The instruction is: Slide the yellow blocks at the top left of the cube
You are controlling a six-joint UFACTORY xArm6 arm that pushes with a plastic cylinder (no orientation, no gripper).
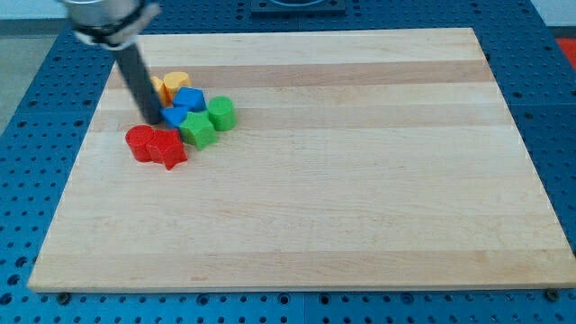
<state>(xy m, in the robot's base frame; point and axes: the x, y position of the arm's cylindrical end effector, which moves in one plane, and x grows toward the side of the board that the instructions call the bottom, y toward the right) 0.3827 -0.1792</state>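
The blocks sit in a tight cluster at the view's upper left of the wooden board [360,180]. Two yellow blocks lie at the cluster's top: one [176,82] rounded, the other [158,86] partly hidden behind my rod. Below them are a blue block [190,99] and a blue cube [174,117]. My tip [151,120] is moving just left of the blue block, below the yellow blocks and above the red cylinder [139,142]. The rod slants up to the view's top left.
A red star-like block [168,148] sits beside the red cylinder. Two green blocks lie on the cluster's right, one [197,130] lower and one [221,112] higher. A blue pegboard [549,108] surrounds the board.
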